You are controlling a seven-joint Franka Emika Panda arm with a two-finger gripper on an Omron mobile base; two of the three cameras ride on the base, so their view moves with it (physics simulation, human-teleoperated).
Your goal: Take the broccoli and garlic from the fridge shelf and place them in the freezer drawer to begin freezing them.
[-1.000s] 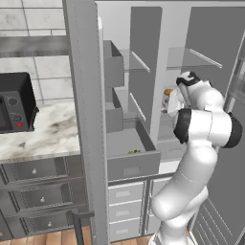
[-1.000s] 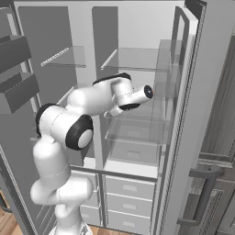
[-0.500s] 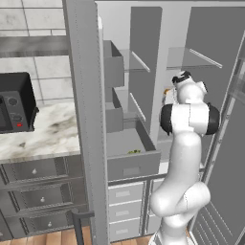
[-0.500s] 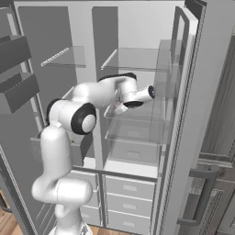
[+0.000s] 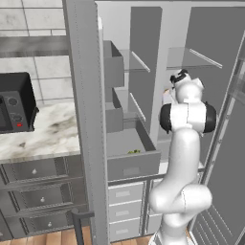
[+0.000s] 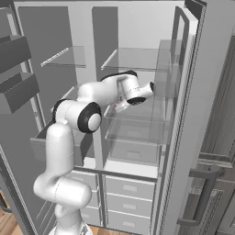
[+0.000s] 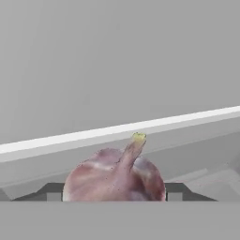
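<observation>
The garlic (image 7: 115, 176), an off-white bulb tinged purple with a short stem, sits between my gripper's (image 7: 115, 191) two dark fingertips (image 7: 52, 190), which press against both of its sides. Just behind it runs the pale rim of the fridge shelf (image 7: 187, 118). In the right base view my gripper (image 6: 120, 107) reaches rightward into the right fridge compartment over a glass shelf (image 6: 137, 120). The broccoli (image 5: 134, 151), a small green lump, lies inside the pulled-out freezer drawer (image 5: 131, 166) at the lower left of the arm.
The open fridge door (image 5: 83, 119) with grey bins (image 5: 114, 64) stands left of the arm. A counter with a black microwave (image 5: 14, 103) lies further left. Cabinet drawers (image 6: 128, 190) sit below the fridge. The right door (image 6: 188, 114) frames the compartment.
The arm has swung deeper into the right fridge compartment, and the jaws have narrowed from wide open onto the garlic.
</observation>
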